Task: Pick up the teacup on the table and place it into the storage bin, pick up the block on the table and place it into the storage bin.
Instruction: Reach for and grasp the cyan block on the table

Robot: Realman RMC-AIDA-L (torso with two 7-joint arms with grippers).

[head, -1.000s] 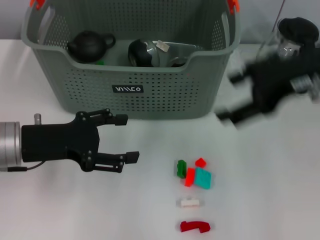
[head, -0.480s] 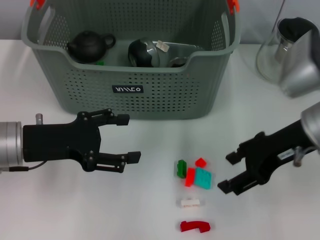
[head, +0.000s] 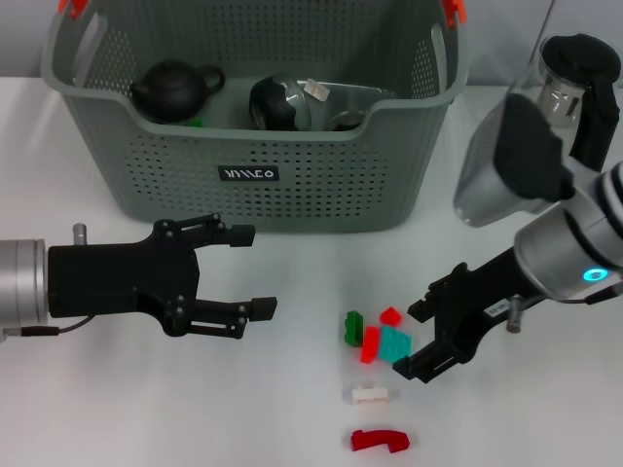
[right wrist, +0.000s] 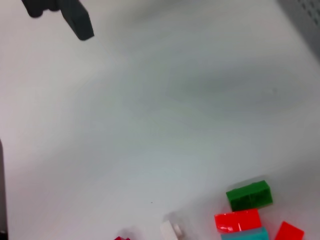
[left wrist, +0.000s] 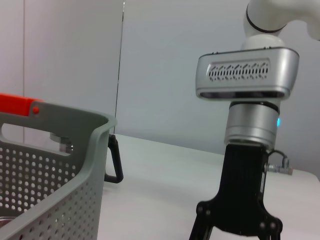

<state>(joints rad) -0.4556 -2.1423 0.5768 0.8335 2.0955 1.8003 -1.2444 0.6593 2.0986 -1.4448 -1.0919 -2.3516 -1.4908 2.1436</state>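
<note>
The storage bin [head: 258,165] stood at the far edge of the white worktop [head: 146,409], toward its left half. Inside it lay a dark teapot [head: 173,89] and a dark rounded vessel [head: 280,102], whose kind I could not tell. A cluster of small blocks sat on the worktop in front of the bin: a green block [head: 352,327], a red block [head: 370,343], a teal block [head: 394,345] and a smaller red piece [head: 390,315], touching one another. Just nearer lay a white block [head: 369,394] and a dark red curved piece [head: 380,441]. The right gripper [head: 423,341] hung with its fingers spread, just beside the teal block. The left gripper [head: 253,272] hovered with jaws apart and nothing between them, in front of the bin's left part.
</note>
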